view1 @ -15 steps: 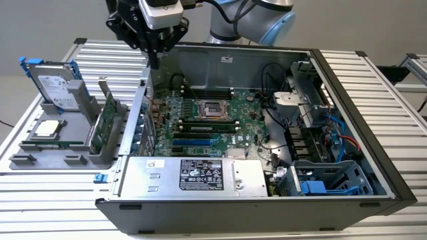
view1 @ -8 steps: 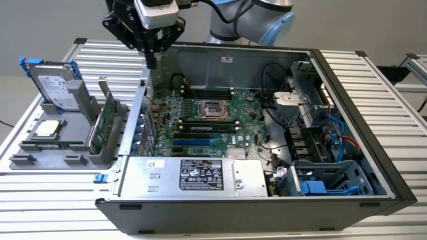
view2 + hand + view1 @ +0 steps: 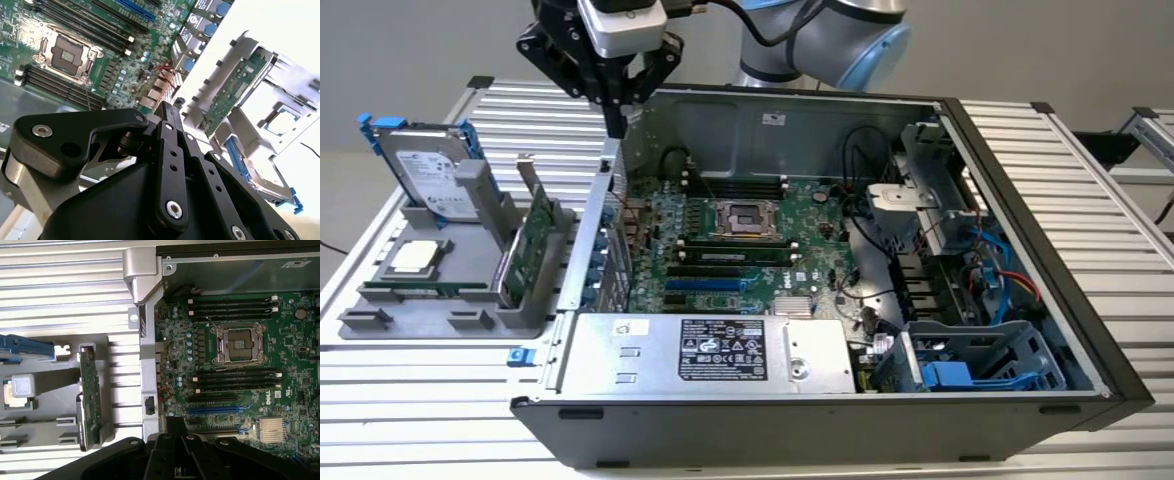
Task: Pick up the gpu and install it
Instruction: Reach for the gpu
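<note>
The gpu (image 3: 530, 243) stands on edge in a slot of the grey rack (image 3: 440, 295), toward the counter's (image 3: 440, 405) edge at the exterior view's left, with nothing gripping it. Both wrist views show it as a thin green card (image 3: 90, 405) (image 3: 232, 95) upright between the rack's walls. A drive (image 3: 434, 165) stands in the same rack nearer the far corner, and the open case (image 3: 1067, 330) lies just beside the rack at mid-counter, its board (image 3: 720, 240) bare. The jaws look shut and empty, hanging over the case wall that faces the rack, so beside the card rather than above it. The step in hand is judged to be the approach for the pick. Doing it well calls for jaws opened wider than the card is thick, centred over its top edge and squared to its faces. The hold should take bare board rather than parts, and the lift should run straight up so that nothing binds in the slot. The arm (image 3: 834, 40) reaches in from the counter's far edge, wrist turned straight down, jaws vertical.
</note>
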### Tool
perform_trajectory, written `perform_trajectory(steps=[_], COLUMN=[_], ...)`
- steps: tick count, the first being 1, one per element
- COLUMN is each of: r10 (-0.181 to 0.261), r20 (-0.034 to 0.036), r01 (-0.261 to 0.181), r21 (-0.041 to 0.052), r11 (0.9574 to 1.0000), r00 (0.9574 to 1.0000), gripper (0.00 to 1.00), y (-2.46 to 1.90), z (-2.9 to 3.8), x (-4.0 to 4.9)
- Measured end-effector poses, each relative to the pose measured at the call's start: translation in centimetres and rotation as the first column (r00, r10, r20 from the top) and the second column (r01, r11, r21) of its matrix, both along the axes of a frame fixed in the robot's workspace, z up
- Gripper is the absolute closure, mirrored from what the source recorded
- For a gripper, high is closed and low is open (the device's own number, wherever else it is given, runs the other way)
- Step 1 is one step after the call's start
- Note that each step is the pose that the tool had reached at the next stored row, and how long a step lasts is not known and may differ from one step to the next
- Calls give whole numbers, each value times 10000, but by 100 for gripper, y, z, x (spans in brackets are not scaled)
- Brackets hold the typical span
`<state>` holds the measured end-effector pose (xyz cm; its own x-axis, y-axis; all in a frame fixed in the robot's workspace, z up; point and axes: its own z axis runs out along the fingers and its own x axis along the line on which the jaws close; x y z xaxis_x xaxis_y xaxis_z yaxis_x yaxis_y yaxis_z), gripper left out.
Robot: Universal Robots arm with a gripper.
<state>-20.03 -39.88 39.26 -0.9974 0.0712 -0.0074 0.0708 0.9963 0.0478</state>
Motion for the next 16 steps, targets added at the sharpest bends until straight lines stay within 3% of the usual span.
perform_trajectory(steps=[16], r10=[0], r20=[0], r01=[0], r21=[0], r11=[10000], r00=[10000], gripper=[100], y=[0], z=[0], x=[-124])
